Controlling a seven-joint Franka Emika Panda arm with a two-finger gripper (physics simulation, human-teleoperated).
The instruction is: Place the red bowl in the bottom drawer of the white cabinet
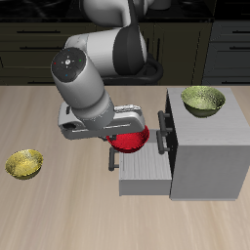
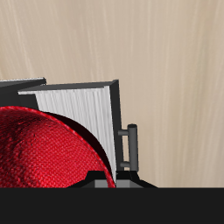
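Observation:
The red bowl [image 1: 128, 143] hangs under my gripper [image 1: 125, 135], just above the open bottom drawer [image 1: 145, 174] of the white cabinet [image 1: 207, 146]. The gripper is shut on the bowl's rim. In the wrist view the red bowl [image 2: 44, 149] fills much of the frame, with the drawer's ridged light-grey tray [image 2: 87, 109] and its dark bar handle [image 2: 132, 147] beside it. The gripper's fingers are mostly hidden by the bowl and the arm.
A yellow-green bowl [image 1: 202, 100] sits on the cabinet's flat top. Another yellow-green bowl [image 1: 24, 163] lies on the table away from the cabinet. The upper drawer's dark handle [image 1: 162, 122] sticks out beside the gripper.

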